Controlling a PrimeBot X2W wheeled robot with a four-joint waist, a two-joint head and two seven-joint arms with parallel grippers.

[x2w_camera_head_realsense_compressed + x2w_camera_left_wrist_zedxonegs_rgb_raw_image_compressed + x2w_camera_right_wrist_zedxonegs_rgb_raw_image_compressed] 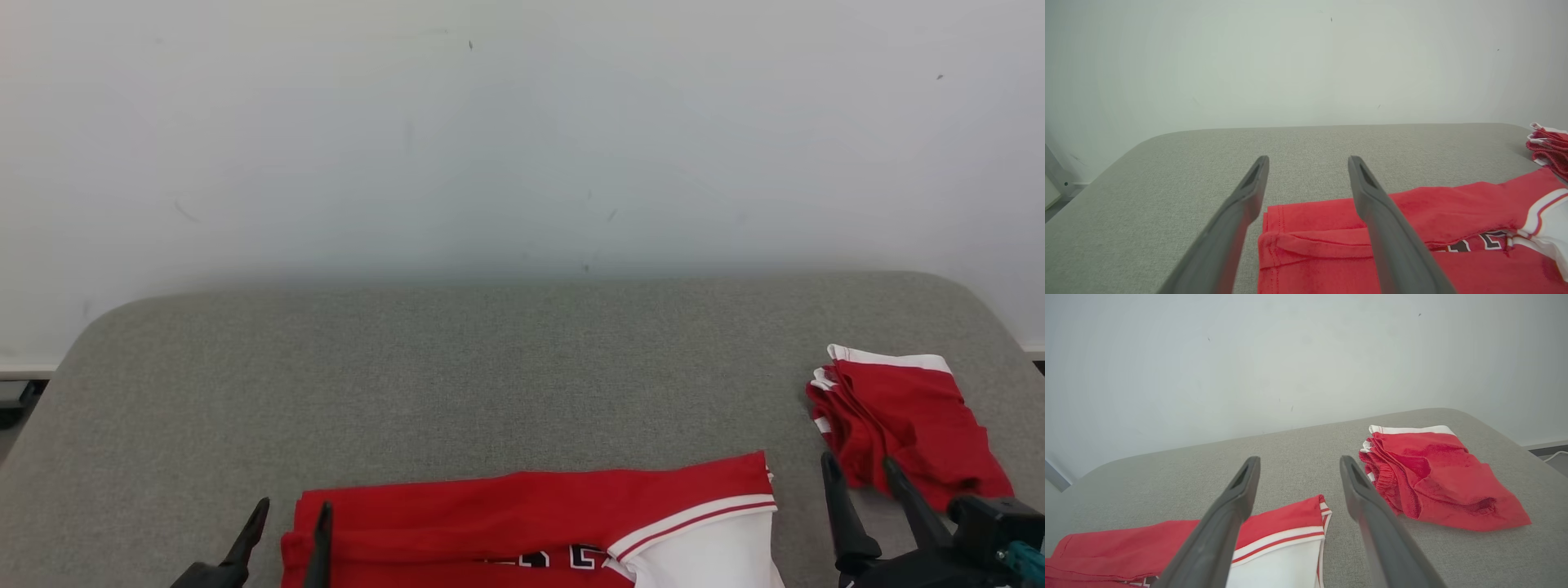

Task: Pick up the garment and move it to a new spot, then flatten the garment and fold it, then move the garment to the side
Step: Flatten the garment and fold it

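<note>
grey fabric-covered table (490, 367): rounded far corners, wide bare area at left and centre. left gripper (293, 505) fully open, empty, over left hem of flat red-and-white jersey garment (531, 514) at near edge. right gripper (859, 460) fully open, empty, beside folded red shorts (906, 416).
</note>
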